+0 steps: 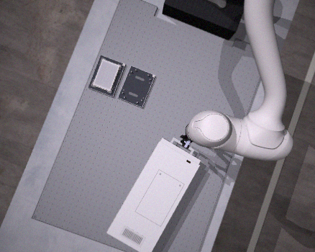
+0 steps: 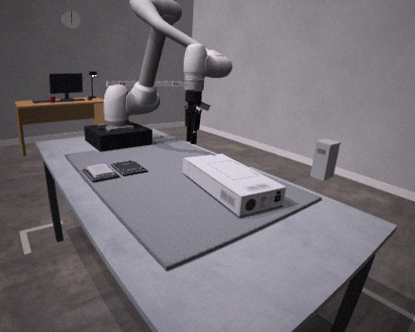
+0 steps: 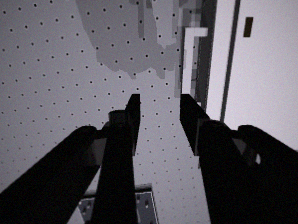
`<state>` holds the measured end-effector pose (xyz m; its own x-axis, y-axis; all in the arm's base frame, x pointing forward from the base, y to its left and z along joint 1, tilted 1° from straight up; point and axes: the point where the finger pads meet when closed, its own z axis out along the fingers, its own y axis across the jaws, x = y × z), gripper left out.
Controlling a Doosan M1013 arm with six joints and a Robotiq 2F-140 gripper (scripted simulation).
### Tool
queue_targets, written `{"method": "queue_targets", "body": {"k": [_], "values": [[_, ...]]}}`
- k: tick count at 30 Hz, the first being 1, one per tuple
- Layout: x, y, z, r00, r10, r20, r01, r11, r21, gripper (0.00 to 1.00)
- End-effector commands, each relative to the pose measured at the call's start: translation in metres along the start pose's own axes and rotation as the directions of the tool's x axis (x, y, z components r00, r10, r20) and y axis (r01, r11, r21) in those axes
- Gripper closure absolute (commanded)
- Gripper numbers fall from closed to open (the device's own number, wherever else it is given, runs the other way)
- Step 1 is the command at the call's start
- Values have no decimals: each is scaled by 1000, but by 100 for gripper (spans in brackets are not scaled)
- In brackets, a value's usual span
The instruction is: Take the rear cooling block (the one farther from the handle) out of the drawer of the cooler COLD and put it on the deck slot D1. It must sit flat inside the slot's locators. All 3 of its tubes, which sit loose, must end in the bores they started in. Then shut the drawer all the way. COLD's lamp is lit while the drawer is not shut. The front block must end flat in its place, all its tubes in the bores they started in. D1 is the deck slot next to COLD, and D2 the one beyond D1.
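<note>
In the exterior view, you have an orange-brown wooden desk (image 2: 58, 114) at the back, carrying a dark monitor (image 2: 65, 83), a small red cup (image 2: 52, 100) and a thin upright stand (image 2: 92, 86) with a bright spot near its top. Above them, you can see a round clock (image 2: 71, 19) on the grey wall (image 2: 25, 43). Across the room, a pale box-shaped unit (image 2: 324, 161) stands on the mottled brown floor (image 2: 15, 280) (image 1: 44, 32), near the white skirting (image 2: 394, 190). Your top view shows a pale floor stripe (image 1: 265, 209) running diagonally.
</note>
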<state>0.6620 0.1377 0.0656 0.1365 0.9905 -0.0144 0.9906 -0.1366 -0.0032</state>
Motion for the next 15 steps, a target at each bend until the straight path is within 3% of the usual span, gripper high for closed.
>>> {"method": "queue_targets", "body": {"k": [1,15], "values": [[13,14,6,1000,0,-3,0,1000,-6,66],[28,31,18,1000,-2,-3,2,1000,-3,66]]}}
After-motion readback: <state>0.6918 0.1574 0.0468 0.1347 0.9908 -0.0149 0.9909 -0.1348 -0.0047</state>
